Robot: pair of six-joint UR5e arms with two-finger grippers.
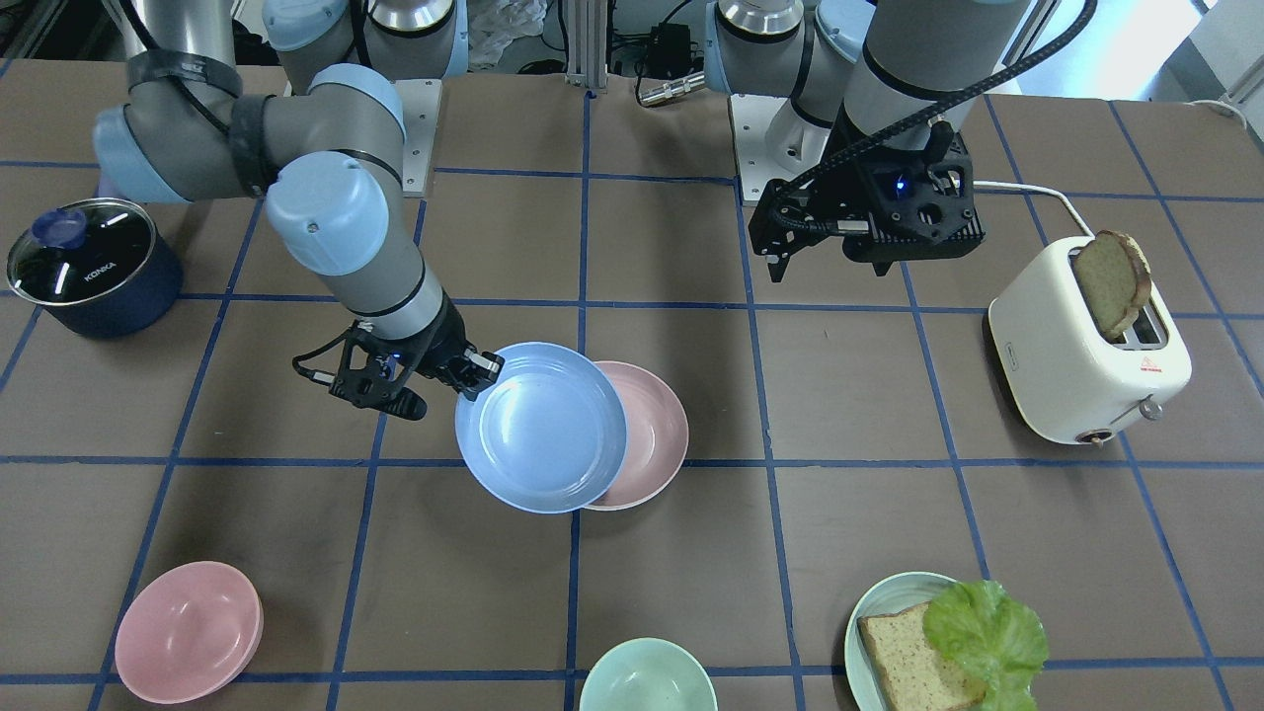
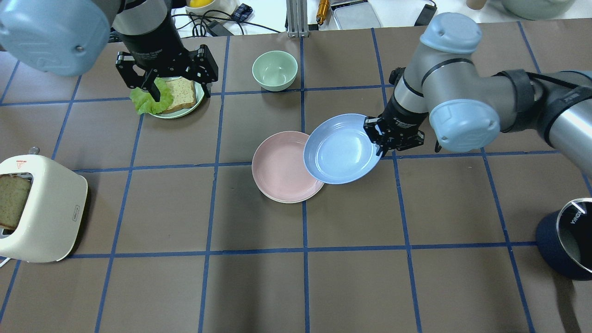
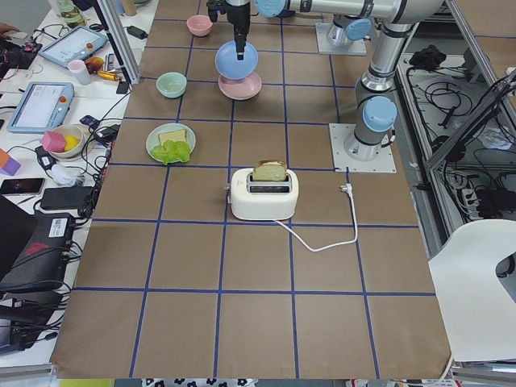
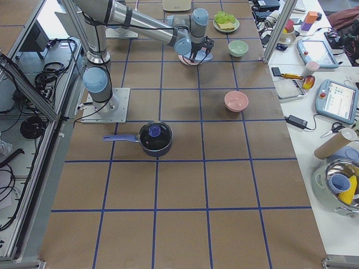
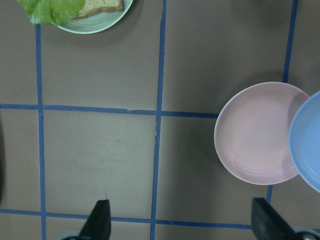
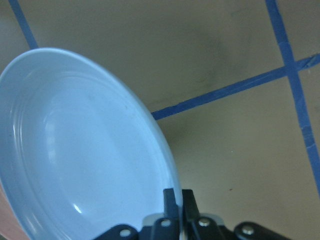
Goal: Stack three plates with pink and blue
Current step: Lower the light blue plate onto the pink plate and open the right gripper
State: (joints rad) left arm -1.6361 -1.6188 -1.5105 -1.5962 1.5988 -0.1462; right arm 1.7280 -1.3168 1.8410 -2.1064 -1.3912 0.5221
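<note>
My right gripper (image 1: 481, 370) (image 2: 380, 148) (image 6: 177, 200) is shut on the rim of the light blue plate (image 1: 541, 427) (image 2: 341, 149) (image 6: 85, 150). It holds the plate tilted above the table, overlapping one edge of the pink plate (image 1: 652, 434) (image 2: 282, 169) (image 5: 257, 132). The pink plate lies flat near the table's middle. My left gripper (image 2: 179, 90) (image 5: 182, 222) is open and empty, held high near the pale green plate with bread and lettuce.
A pale green plate (image 2: 185, 112) (image 1: 859, 632) holds bread and lettuce. A green bowl (image 2: 274, 69) and a pink bowl (image 1: 188, 632) stand along the far edge. A cream toaster (image 2: 39, 208) with bread and a dark lidded pot (image 2: 566, 240) stand at the table's ends.
</note>
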